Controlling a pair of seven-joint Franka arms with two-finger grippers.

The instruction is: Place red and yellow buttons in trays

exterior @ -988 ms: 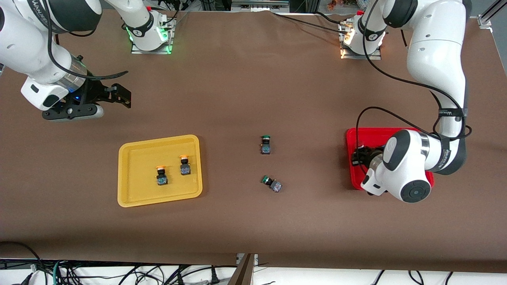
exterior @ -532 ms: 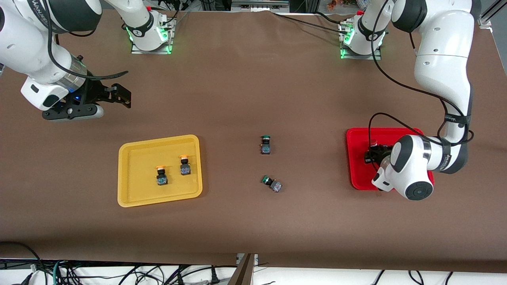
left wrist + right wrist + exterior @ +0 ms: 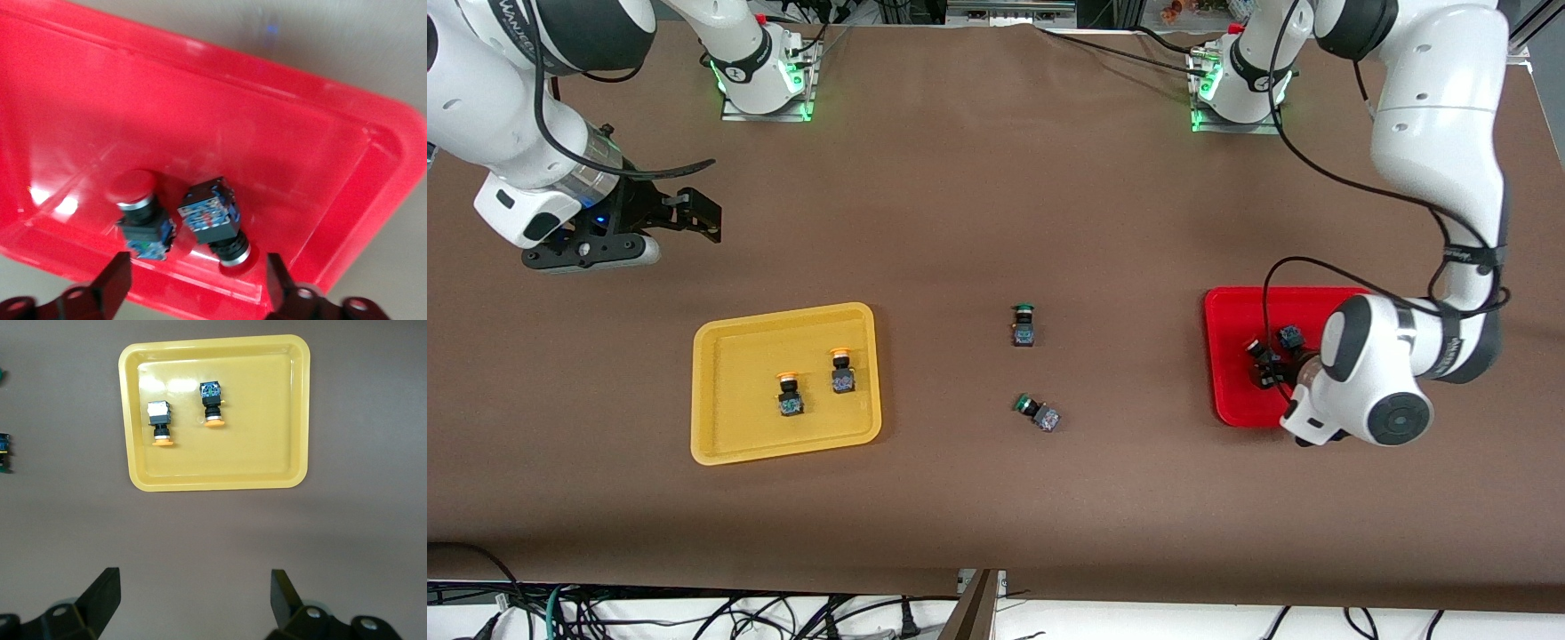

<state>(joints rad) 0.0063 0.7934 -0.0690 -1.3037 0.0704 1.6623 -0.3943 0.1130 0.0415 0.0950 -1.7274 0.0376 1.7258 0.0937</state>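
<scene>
The red tray (image 3: 1224, 391) lies at the left arm's end of the table, with two red buttons (image 3: 1261, 351) (image 3: 1288, 338) lying in it side by side. The left wrist view shows them close up, one (image 3: 137, 200) with its cap showing and one (image 3: 208, 215) pointing the other way. My left gripper (image 3: 198, 273) is open and empty, low over the tray's rim (image 3: 220, 297). The yellow tray (image 3: 720, 449) holds two yellow buttons (image 3: 790, 394) (image 3: 841, 371). My right gripper (image 3: 689, 213) is open and empty over bare table and waits. In the right wrist view it (image 3: 193, 593) faces the yellow tray (image 3: 130, 420).
Two green-capped switches lie mid-table between the trays. One (image 3: 1024, 324) lies on its side, pointing straight back. The other (image 3: 1037, 413) lies at a slant and nearer the front camera. The brown table mat (image 3: 996, 498) ends at the front edge, with cables below it.
The left arm has drawn back toward its own end of the table, uncovering the two red buttons in the red tray. The right arm has not moved.
</scene>
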